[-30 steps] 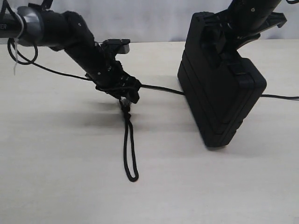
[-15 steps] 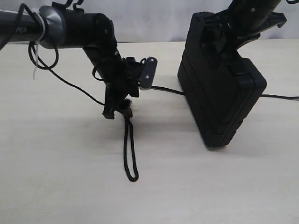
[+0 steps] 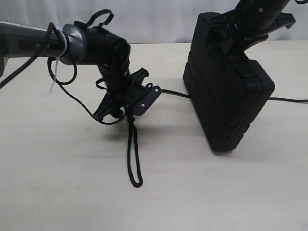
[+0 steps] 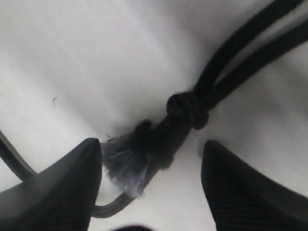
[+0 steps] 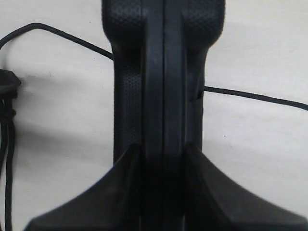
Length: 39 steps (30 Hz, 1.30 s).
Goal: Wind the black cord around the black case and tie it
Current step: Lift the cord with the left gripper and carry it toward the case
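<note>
black cord (image 3: 134,154) – black all over, faint braid pattern; frayed tuft (image 4: 120,163) greyish
black case (image 3: 226,96) – matte black, stippled grain along edge
table (image 3: 57,183) – plain pale cream
left arm (image 3: 24,45) – silver-grey tube, black joints; zip tie (image 3: 54,82) white

One black cord (image 4: 188,109), one black case (image 3: 231,96)

black case (image 3: 231,96): standing on one edge on the table (image 3: 57,183), tilted, top gripped by right gripper (image 3: 240,30)
black cord (image 3: 134,154): long narrow loop lying flat on table, knotted end at left gripper (image 3: 126,112)
left gripper: low, close over table, well apart from case
zip tie (image 3: 54,82): white, on left arm's slack cable
</note>
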Each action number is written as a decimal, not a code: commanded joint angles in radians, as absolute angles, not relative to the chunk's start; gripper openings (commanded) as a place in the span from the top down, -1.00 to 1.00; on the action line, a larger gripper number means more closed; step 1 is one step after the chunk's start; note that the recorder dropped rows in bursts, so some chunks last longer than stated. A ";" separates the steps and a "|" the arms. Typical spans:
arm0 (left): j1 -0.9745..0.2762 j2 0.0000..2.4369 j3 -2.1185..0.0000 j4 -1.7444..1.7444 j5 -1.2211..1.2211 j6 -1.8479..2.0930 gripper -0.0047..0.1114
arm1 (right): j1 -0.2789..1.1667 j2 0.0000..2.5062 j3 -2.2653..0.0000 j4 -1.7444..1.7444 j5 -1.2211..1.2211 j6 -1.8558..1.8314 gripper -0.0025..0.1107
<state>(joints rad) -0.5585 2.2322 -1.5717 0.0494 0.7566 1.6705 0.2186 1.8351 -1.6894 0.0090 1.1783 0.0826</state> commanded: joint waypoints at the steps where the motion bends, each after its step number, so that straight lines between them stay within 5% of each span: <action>1: -0.565 2.236 -1.578 0.000 0.740 1.670 -0.07 | 0.211 1.847 -1.687 -0.007 1.200 0.063 0.88; 8: -0.565 2.271 -1.578 0.000 0.746 1.668 0.03 | 0.211 1.847 -1.687 -0.007 1.200 0.063 0.88; 18: -0.565 2.271 -1.578 0.000 0.842 1.489 0.92 | 0.211 1.847 -1.687 -0.007 1.200 0.063 0.88; 27: -0.554 2.260 -1.578 -0.022 0.843 1.066 0.92 | 0.211 1.847 -1.687 -0.007 1.200 0.063 0.88; 39: -0.422 2.149 -1.578 -0.402 0.794 1.064 0.92 | 0.211 1.847 -1.687 -0.007 1.200 0.063 0.88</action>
<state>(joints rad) -0.4587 2.1872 -1.5767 -0.3118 0.8027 1.0771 0.2186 1.8351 -1.6894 0.0090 1.1783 0.0826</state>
